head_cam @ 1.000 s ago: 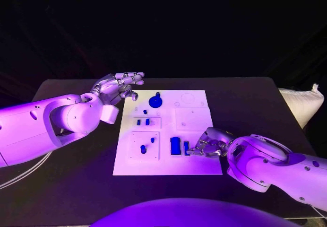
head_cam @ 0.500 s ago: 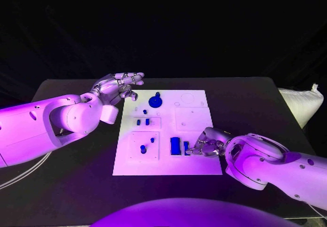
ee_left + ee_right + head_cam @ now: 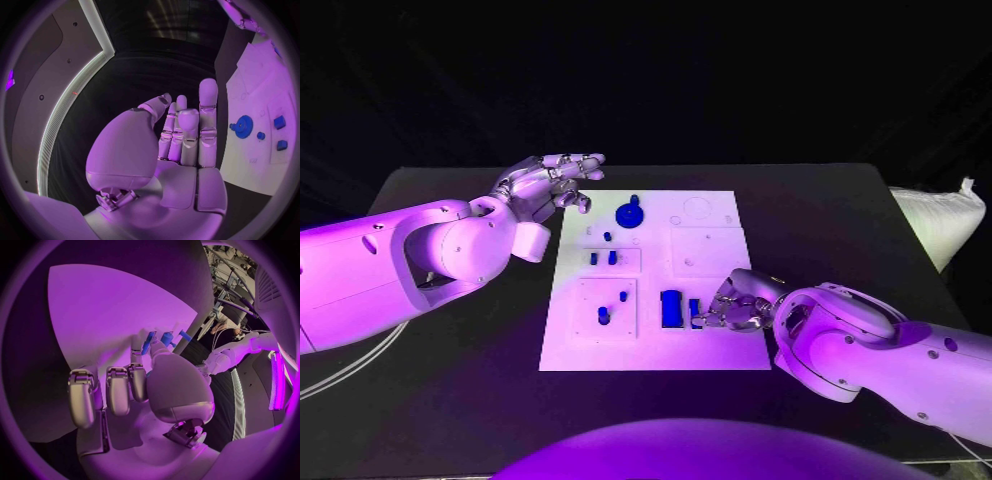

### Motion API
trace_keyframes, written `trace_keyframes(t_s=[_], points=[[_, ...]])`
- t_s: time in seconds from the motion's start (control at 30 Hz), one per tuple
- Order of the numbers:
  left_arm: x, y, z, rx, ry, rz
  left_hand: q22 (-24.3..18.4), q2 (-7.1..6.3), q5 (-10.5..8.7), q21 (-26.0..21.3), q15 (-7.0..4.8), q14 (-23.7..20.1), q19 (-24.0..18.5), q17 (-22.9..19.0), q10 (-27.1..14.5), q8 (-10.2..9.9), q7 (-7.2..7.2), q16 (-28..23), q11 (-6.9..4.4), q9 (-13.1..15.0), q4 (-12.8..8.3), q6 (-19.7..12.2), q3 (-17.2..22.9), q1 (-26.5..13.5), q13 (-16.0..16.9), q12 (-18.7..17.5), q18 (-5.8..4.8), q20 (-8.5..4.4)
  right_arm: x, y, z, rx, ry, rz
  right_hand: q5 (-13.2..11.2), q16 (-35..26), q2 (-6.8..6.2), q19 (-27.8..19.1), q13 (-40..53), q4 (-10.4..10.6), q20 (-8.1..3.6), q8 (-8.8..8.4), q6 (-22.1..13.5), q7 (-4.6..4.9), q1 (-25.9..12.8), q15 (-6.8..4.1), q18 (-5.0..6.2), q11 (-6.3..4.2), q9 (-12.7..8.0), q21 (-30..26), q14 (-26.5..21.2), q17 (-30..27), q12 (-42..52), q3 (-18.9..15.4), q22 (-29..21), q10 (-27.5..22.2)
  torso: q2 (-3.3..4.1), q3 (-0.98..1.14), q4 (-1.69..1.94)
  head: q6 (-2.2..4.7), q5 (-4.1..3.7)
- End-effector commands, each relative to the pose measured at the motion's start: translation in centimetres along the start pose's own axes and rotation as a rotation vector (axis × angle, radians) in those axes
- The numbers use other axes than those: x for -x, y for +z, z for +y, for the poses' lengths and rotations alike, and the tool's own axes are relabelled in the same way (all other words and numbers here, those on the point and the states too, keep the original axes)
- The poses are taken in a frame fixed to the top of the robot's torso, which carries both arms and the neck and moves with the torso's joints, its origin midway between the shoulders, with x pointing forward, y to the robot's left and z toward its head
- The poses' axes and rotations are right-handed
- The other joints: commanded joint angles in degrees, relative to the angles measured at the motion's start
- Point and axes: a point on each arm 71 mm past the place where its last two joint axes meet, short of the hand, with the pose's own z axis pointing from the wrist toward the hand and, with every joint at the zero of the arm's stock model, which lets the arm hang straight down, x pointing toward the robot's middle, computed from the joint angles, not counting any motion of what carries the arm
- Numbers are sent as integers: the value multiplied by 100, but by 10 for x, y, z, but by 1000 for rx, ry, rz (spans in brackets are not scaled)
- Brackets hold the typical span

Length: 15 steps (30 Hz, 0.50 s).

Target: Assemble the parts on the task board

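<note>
The white task board (image 3: pixel 718 350) lies mid-table. On it are a blue gear-shaped part (image 3: pixel 630 213), several small blue pegs (image 3: pixel 603 258), a blue block (image 3: pixel 672 307) and a narrow blue part (image 3: pixel 694 313) beside the block. My right hand (image 3: pixel 740 305) hovers over the board's near right area. Its thumb and a finger are over the narrow blue part (image 3: pixel 149 342), which stands on the board. My left hand (image 3: pixel 553 180) hovers off the board's far left corner with fingers apart, holding nothing. In the left wrist view the left hand (image 3: pixel 181 145) is beside the board (image 3: pixel 250 165) and the gear (image 3: pixel 242 126).
A pale bag (image 3: pixel 935 220) sits at the table's right edge. A thin cable (image 3: pixel 343 370) hangs off the table's left side. The black table (image 3: pixel 459 400) has bare surface in front of the board and to both sides of it.
My right forearm has crept slightly towards the board, with its hand staying at the narrow blue part. The left hand and the other parts have not moved.
</note>
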Motion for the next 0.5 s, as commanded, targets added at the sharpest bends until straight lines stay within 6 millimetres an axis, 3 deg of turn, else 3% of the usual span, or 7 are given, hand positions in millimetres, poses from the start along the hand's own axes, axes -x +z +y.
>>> trace_keyframes(t_s=[0.03, 0.17, 0.27, 0.3, 0.37, 0.43, 0.5], points=[[-2, 0, 0, -5, -2, 21, -6, 46, 26, -38, -3, -53, -35, -5, -38, 35, 14, -5, -8, 4, -5, -38, -21, 10, 6, 8, 117, 6, 3, -5, 2, 49, 40, -22, 17, 6, -32, 599, 1084, 42, -3, 10, -8, -40, -82, -13, -38, -7, 27, 13, 500, 1021, -55, -103, 1509, 390, -3, 2, -12, 0, -5], [0, 1, -1, -10, -3, 23, -39, 28, 22, -85, 0, -66, -54, -31, -61, 42, 17, -13, -3, 2, -2, -45, -35, -6, 7, 26, 125, 8, 15, -9, 3, 167, 160, -34, 28, -84, -52, 599, 962, 78, 16, -78, -197, 24, -61, 18, -38, 43, -6, 13, 472, 900, -369, -234, 1509, 295, -18, -5, -9, 0, -22], [2, 2, -1, -20, -3, 21, -109, -1, 19, -182, 11, -106, -98, -105, -102, 48, 24, -43, 8, 1, 11, -55, -64, -43, 2, 36, 137, 15, 29, -10, 2, 252, 274, -48, 30, -169, -8, 599, 788, -47, 75, -285, -550, 166, 242, 105, -38, 157, -91, 13, 441, 797, -809, -246, 1509, 136, -41, -9, -24, 0, -30], [3, 2, -2, -24, -2, 19, -152, -14, 21, -249, 25, -188, -146, -257, -140, 52, 31, -117, 16, 0, 23, -64, -81, -67, -6, 31, 142, 24, 37, -9, 1, 283, 332, -60, 6, -278, 0, 599, 630, -105, 109, -354, -652, 222, 368, 150, -38, 207, -120, 13, 402, 662, -1197, -253, 1509, -3, -54, -12, -29, 0, -36], [4, 4, -2, -34, 0, 11, -212, -45, 26, -384, 67, -625, -345, -981, -233, 66, 42, -516, 43, -3, 43, -87, -122, -109, -45, 9, 138, 58, 51, -5, -4, 318, 434, -88, -19, -535, 22, 576, 370, -239, 172, -463, -782, 295, 638, 207, -22, 276, -173, -48, 314, 365, -1788, -272, 1471, -228, -85, -19, -41, 17, -42], [6, 6, -1, -45, 3, -2, -303, -77, 24, -571, 109, -949, -605, -1202, -316, 86, 52, -756, 78, -4, 70, -110, -186, -153, -117, -38, 139, 105, 70, 1, -12, 336, 567, -130, 0, -1399, 93, 186, -400, -410, 234, -604, -941, 393, 988, 260, 225, 353, -254, -1050, 7, -566, -3414, -270, 853, -871, -137, -28, -46, 52, -60], [8, 8, 3, -49, 2, -16, -428, -80, 14, -794, 150, -1237, -880, -1369, -348, 106, 65, -1052, 105, -5, 79, -116, -217, -154, -192, -88, 147, 140, 85, 9, -21, 333, 678, -167, -1, -2647, 152, -290, -1357, -513, 280, -721, -1070, 459, 1253, 324, 478, 411, -324, -2255, -431, -1756, -5141, -257, 103, -1554, -187, -37, -45, 92, -63]])
